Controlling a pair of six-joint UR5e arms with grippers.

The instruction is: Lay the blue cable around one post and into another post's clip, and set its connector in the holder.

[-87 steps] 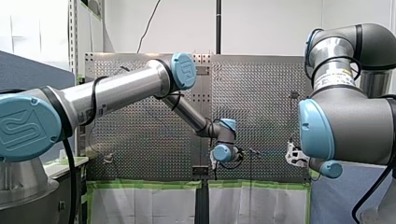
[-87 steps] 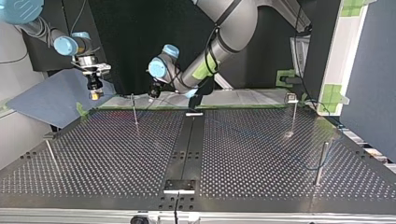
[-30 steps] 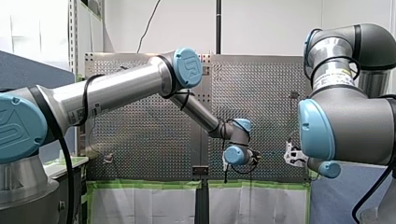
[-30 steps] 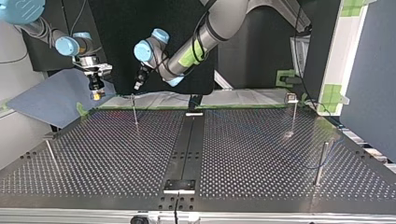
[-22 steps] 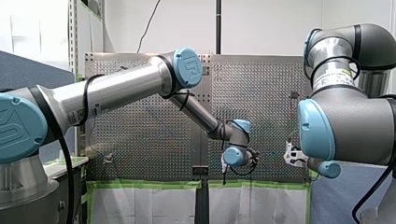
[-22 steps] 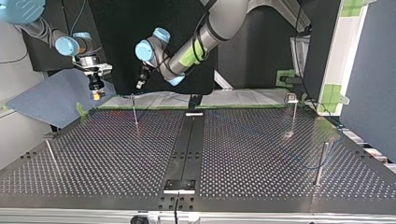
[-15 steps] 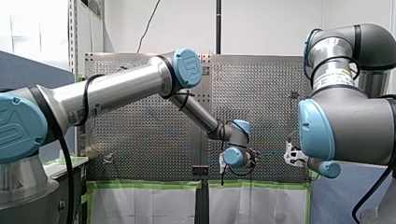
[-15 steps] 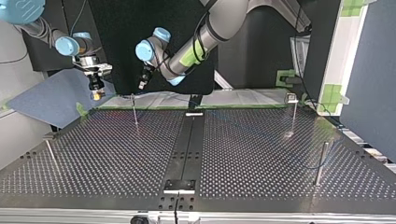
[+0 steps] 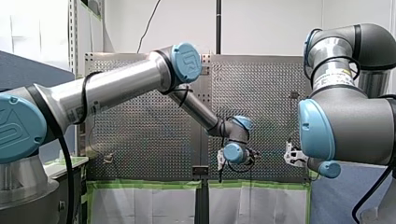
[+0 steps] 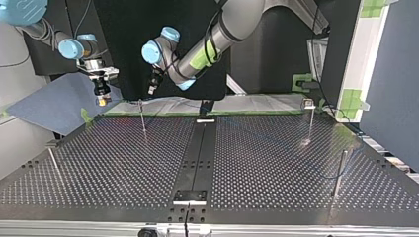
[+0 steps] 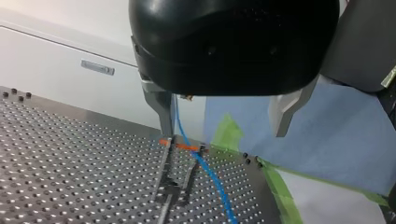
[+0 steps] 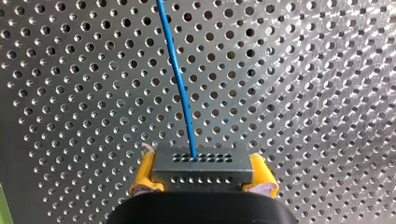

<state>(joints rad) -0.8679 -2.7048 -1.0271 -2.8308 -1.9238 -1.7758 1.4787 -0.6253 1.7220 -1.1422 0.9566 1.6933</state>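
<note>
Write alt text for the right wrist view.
My right gripper, yellow-padded, is shut on a grey connector; the blue cable runs straight from it, ahead over the perforated table.

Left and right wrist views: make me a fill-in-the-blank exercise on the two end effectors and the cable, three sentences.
1. My right end effector is shut on the grey ____.
2. My left end effector's fingers stand ____, the blue cable running beside one.
3. The clip on the post ahead of it is ____.
Missing words: connector, open, orange-banded.
</note>
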